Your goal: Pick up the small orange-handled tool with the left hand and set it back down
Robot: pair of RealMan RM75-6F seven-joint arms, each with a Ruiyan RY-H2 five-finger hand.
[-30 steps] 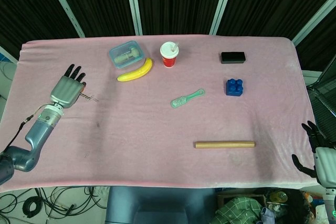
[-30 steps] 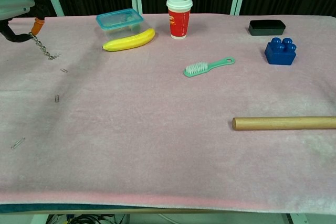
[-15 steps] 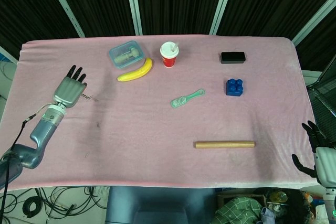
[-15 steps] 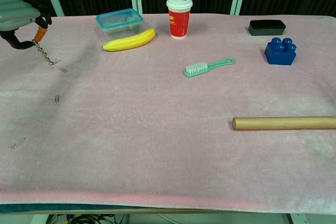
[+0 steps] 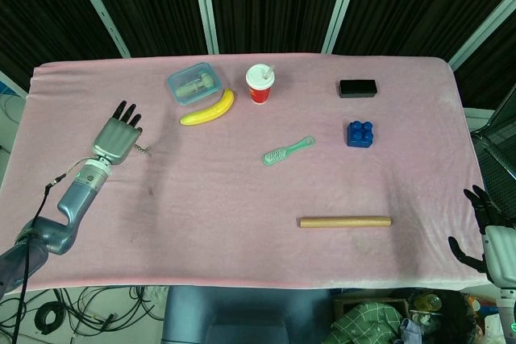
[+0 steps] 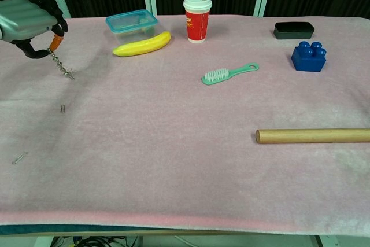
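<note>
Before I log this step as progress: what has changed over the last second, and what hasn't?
The left hand has carried the orange-handled tool to the right, toward the banana, still holding it by the handle; its metal tip hangs at the pink cloth. The right hand stayed off the table's right edge. Banana, cup, brush and dowel did not move.

The head view looks steeply down from above the robot's side of the pink table (image 5: 242, 175), far enough back to take in the whole top, the dark curtains behind it and the floor cables at the near edge. The chest view sits lower and closer, facing across the table (image 6: 173, 160) at a shallow angle, cutting off its side edges. Both share the banana (image 5: 208, 109) (image 6: 142, 44), cup (image 5: 260, 83) (image 6: 198, 17), brush (image 5: 287, 151) (image 6: 229, 74), blue block (image 5: 360, 134) (image 6: 308, 56) and wooden rod (image 5: 345, 221) (image 6: 313, 136).
</note>
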